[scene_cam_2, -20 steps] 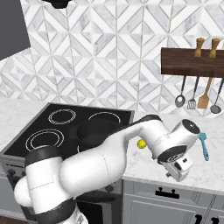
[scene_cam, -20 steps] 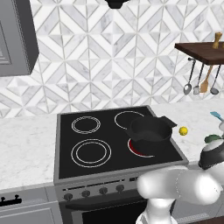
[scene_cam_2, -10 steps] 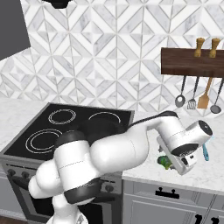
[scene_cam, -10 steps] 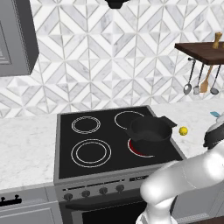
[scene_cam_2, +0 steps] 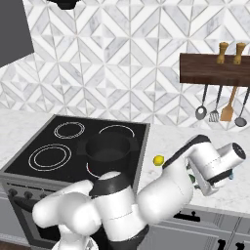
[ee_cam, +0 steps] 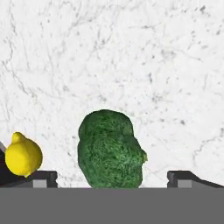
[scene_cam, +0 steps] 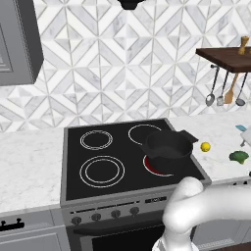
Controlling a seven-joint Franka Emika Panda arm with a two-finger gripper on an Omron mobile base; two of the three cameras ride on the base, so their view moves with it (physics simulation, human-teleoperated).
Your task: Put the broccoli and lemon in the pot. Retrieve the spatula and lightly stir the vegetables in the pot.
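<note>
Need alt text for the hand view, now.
A dark-green broccoli lies on a white marble counter, centred between the two spread finger tips of the open gripper. A yellow lemon sits at the lower left edge.

Pretty clearly a home kitchen, a rendered one. There's a black glass-top stove (scene_cam: 127, 157) with four ring burners and a row of knobs (scene_cam: 105, 215) along its front, set into a white marble counter (scene_cam: 29, 162). The wall behind is tiled in a grey-white diamond pattern. A wooden rack (scene_cam_2: 215, 68) holds hanging ladles (scene_cam_2: 201, 111) and a wooden spatula (scene_cam_2: 227, 111), with grey cabinets (scene_cam: 17, 41) up top.
</note>
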